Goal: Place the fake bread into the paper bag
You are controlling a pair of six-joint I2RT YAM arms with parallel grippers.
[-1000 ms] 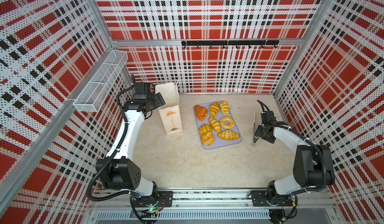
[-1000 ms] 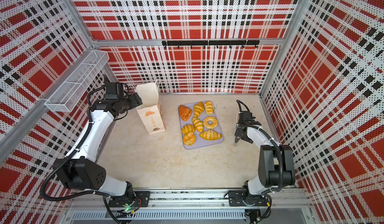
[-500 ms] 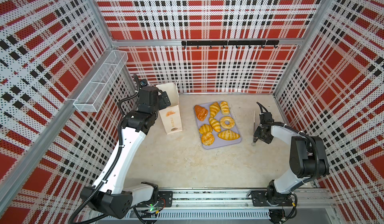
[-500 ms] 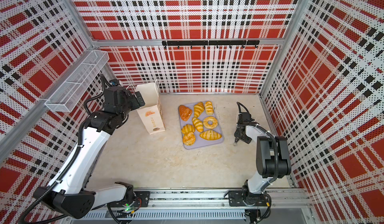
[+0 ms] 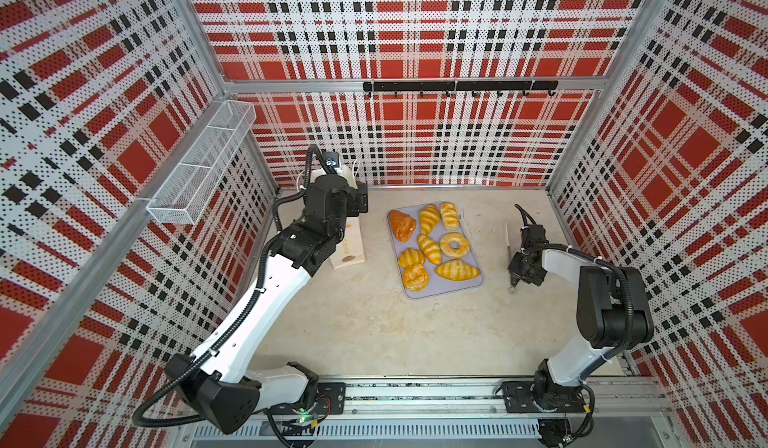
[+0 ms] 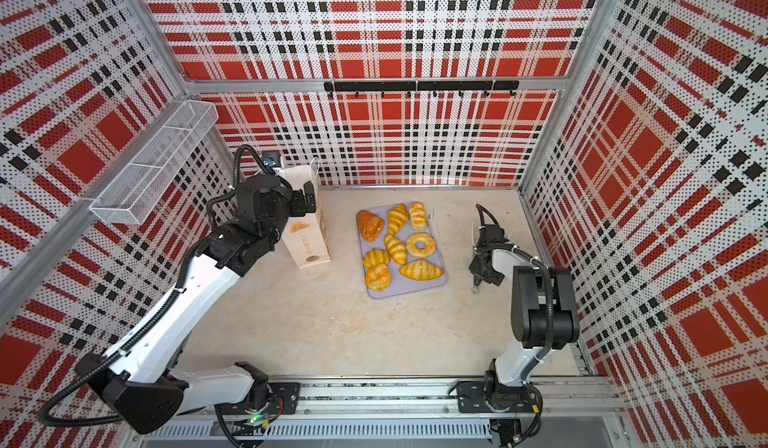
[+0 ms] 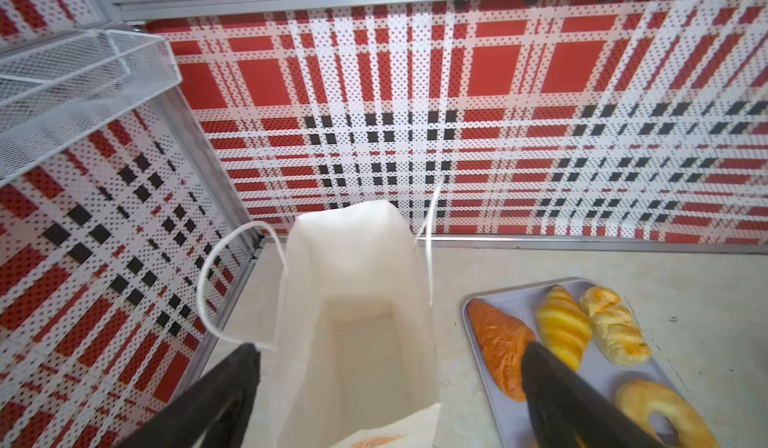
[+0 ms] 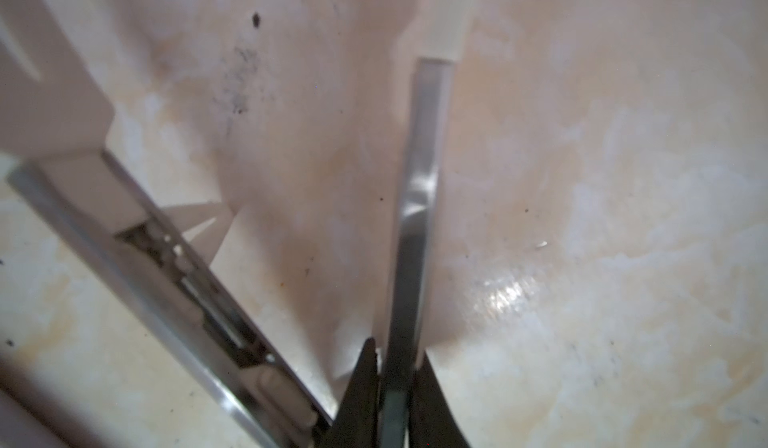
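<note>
Several fake bread pieces (image 5: 430, 248) lie on a lilac tray (image 5: 473, 286) mid-table, among them a reddish-brown croissant (image 7: 500, 344) and a bagel (image 6: 420, 245). The paper bag (image 5: 351, 250) stands upright left of the tray, its mouth open and its inside (image 7: 361, 342) bare. My left gripper (image 7: 390, 348) hovers open over the bag's mouth, one finger on each side of it. My right gripper (image 8: 395, 350) sits low on the table right of the tray, shut on one metal arm of a pair of tongs (image 8: 419, 201).
A white wire-mesh basket (image 5: 199, 167) hangs on the left wall, close above the left arm. A black hook rail (image 5: 457, 86) runs along the back wall. The tongs' second arm (image 8: 166, 267) splays out beside the right gripper. Plaid walls enclose three sides.
My left arm has swung from beside the bag to above its mouth, with the gripper opened fully. My right gripper has closed onto the tongs' arm.
</note>
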